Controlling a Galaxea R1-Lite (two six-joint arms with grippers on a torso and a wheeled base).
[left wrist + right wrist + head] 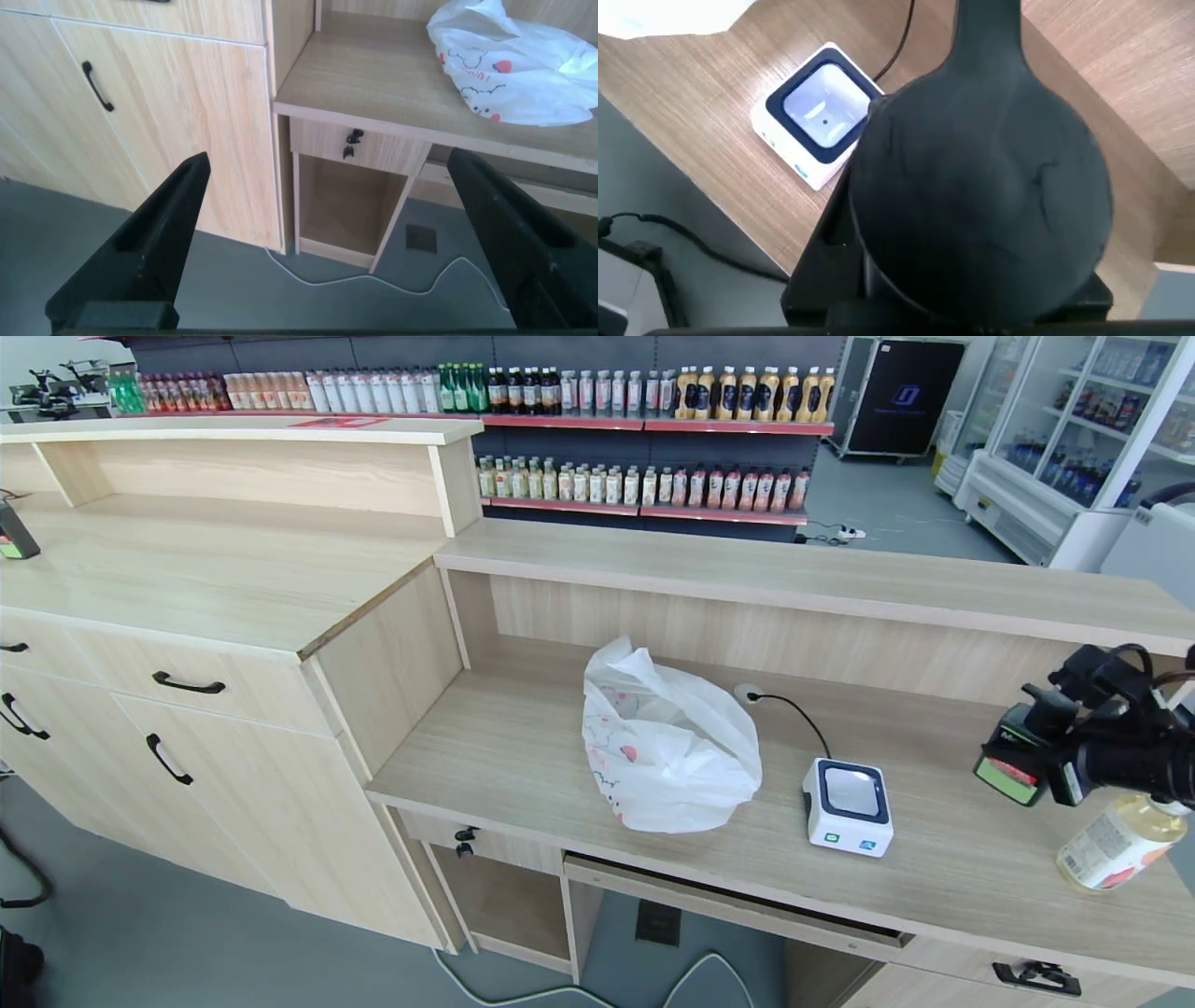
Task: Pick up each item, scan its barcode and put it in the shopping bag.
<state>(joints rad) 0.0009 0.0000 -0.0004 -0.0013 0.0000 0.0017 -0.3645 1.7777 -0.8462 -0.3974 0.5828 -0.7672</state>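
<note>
A white plastic shopping bag [667, 747] [523, 65] with red prints stands crumpled in the middle of the lower counter [504, 756]. To its right lies the white barcode scanner [847, 805] [822, 107], its glass window facing up. At the counter's far right stands a bottle [1116, 845] of pale yellow liquid with a printed label. My right gripper [1153, 789] is partly closed on a thing above the counter, and a dark round shape hides the gripper's front in the right wrist view. My left gripper [346, 243] hangs open and empty, higher than the lower counter and in front of it, above the floor.
The scanner's black cable [794, 709] runs to a port in the counter behind the bag. A raised back ledge [794, 574] borders the counter. A taller cabinet [215, 579] with drawers stands to the left. Shelves of drinks [644, 392] line the back wall.
</note>
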